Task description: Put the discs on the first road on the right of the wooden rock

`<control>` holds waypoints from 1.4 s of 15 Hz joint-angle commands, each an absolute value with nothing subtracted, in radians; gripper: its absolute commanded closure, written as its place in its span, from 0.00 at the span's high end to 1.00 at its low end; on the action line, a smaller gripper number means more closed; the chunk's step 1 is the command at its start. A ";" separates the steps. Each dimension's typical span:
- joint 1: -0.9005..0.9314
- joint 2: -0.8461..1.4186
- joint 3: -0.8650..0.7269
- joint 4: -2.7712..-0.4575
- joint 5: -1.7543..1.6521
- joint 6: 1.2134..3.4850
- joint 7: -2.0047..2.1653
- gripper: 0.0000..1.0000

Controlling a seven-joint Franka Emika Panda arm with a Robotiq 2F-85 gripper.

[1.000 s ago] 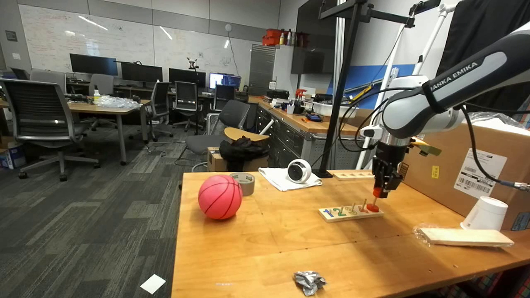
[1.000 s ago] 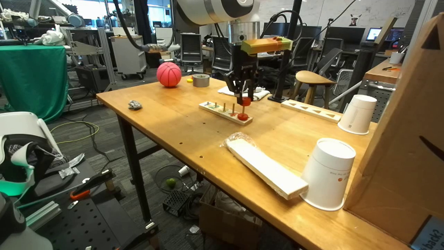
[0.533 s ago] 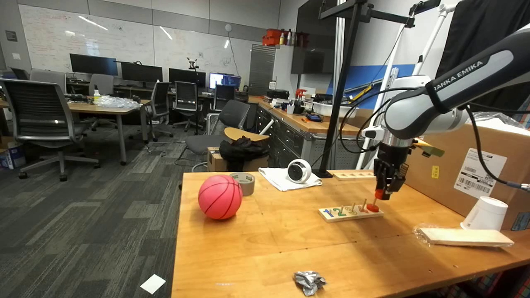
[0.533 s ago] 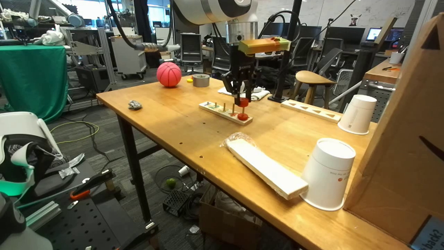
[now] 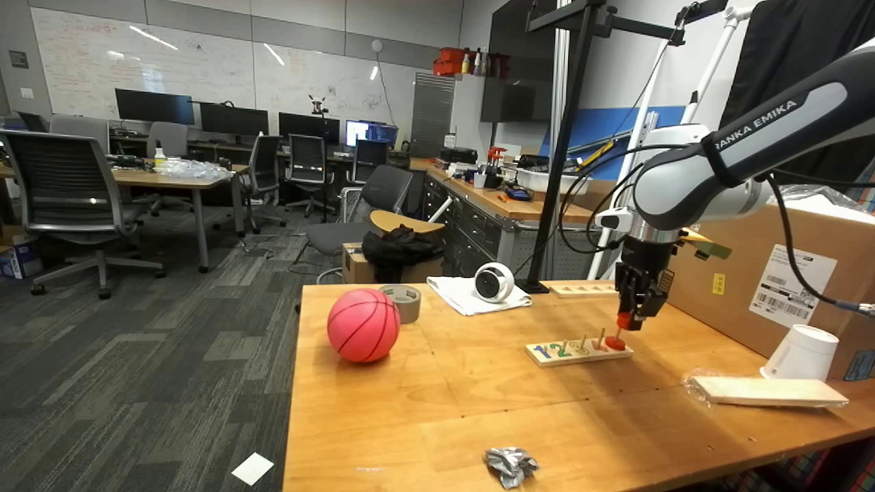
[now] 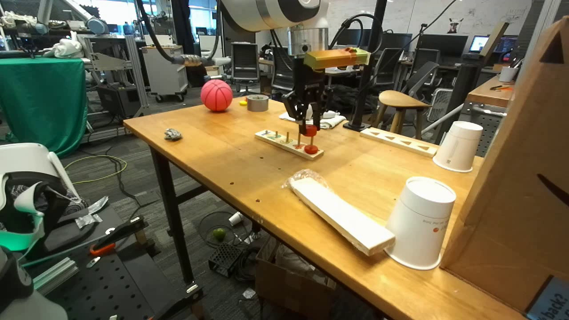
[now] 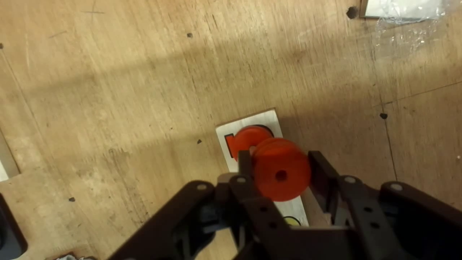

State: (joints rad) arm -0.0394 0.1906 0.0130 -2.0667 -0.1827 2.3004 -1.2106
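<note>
Wrist view: the two dark fingers (image 7: 245, 160) of your black robot gripper (image 7: 280, 161) pinch a round red disc (image 7: 282, 187) from both sides, and a small dark hole (image 7: 281, 176) shows in its middle. (It looks thick, so you can't tell if it is one disc or a few in a stack.) In both exterior views, you have it up over the thin wooden peg (image 6: 312, 141) at the very end of the long light wooden board (image 5: 578, 358). You can't tell if the hole lines up with that peg, or if they touch. A second round red disc (image 6: 311, 150) lies flat around the foot of the same peg, partly covering the number painted there. Right beside it is a red number 4 (image 5: 599, 346), and the blue number 1 (image 5: 542, 351) is at the opposite end.

The board rests on your big wooden table (image 6: 213, 146). You also see a pink ball with dark lines (image 5: 364, 325) near a round grey tape roll (image 6: 258, 102), and a long pale plank in clear wrap (image 6: 342, 213) near an upside-down white paper cup (image 6: 421, 224).
</note>
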 commanded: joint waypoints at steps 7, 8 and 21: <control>-0.035 0.213 0.020 -2.038 -0.195 2.284 -1.199 0.17; -0.035 0.216 0.019 -2.035 -0.196 2.283 -1.199 0.17; -0.045 0.250 0.015 -1.997 -0.191 2.273 -1.205 0.17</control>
